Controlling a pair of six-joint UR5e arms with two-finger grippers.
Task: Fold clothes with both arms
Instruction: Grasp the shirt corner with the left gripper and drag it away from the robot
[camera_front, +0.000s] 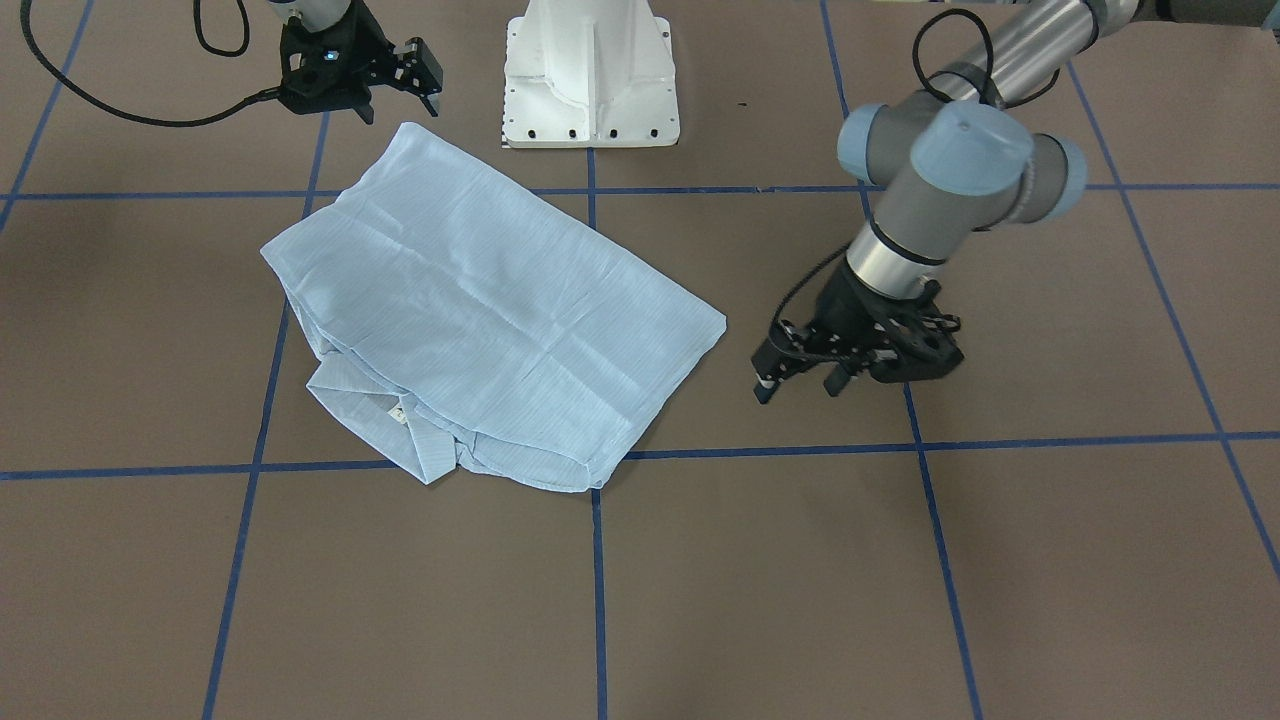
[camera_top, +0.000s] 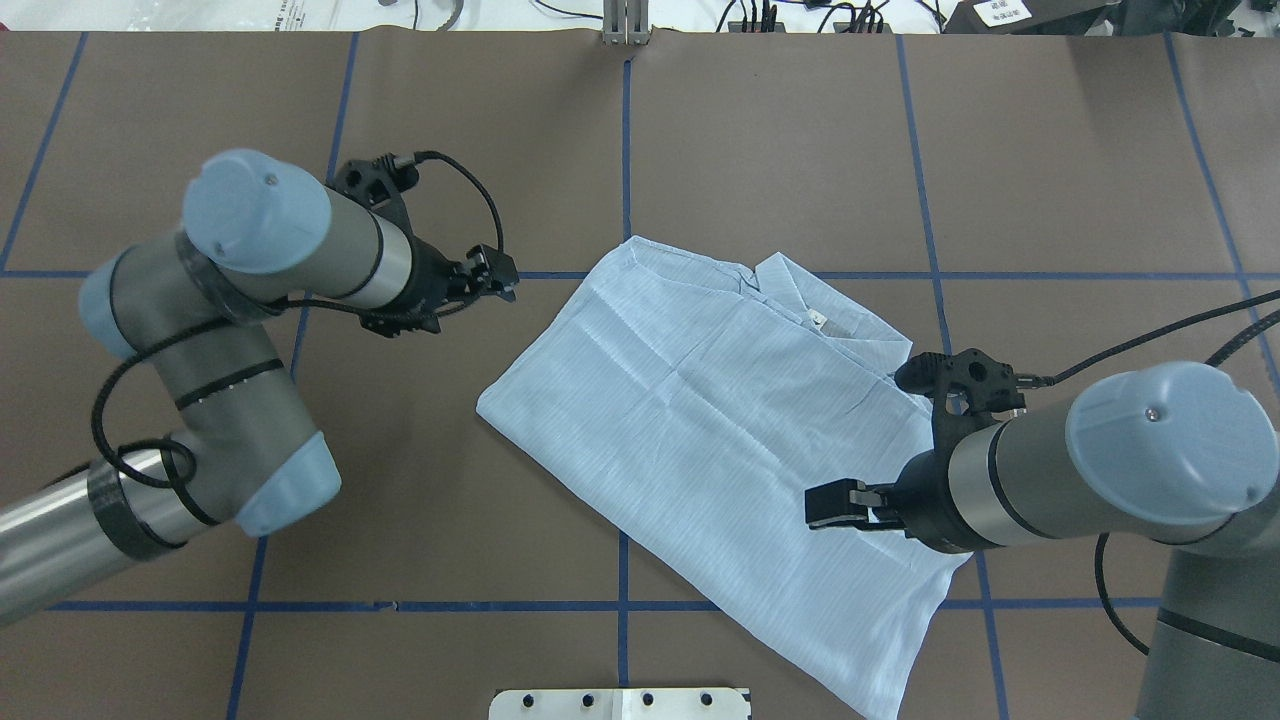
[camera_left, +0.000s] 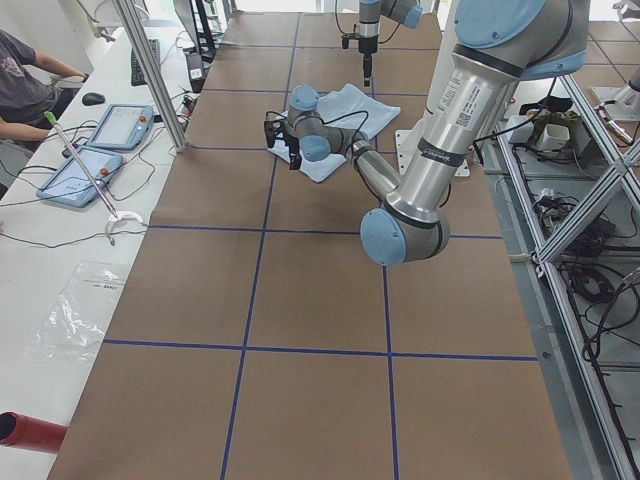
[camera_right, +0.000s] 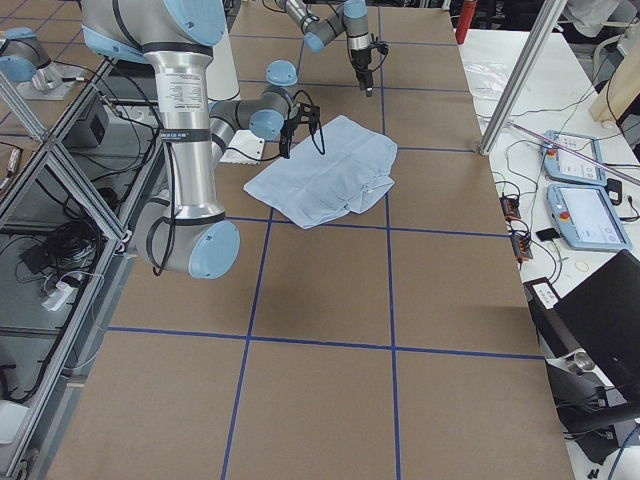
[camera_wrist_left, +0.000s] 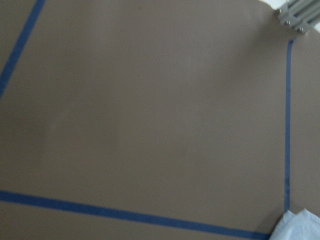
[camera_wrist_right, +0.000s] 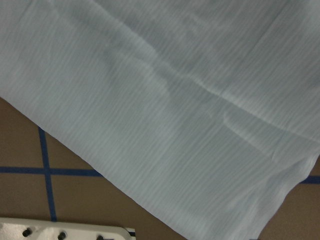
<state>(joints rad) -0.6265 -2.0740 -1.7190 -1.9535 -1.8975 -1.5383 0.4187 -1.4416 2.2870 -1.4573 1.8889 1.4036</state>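
Brown table, blue grid; folded shirt flat.

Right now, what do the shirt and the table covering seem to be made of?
The shirt looks like thin woven fabric, probably cotton or a blend. It is matte light blue with faint pinstripes, holds sharp creases and lies limp. The table covering is a matte brown sheet, apparently paper or card, with no glare. The blue grid lines look like stuck-on tape.

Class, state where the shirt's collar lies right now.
Overhead view: the collar sits on the shirt's far edge, right of centre, crossing a blue tape line.
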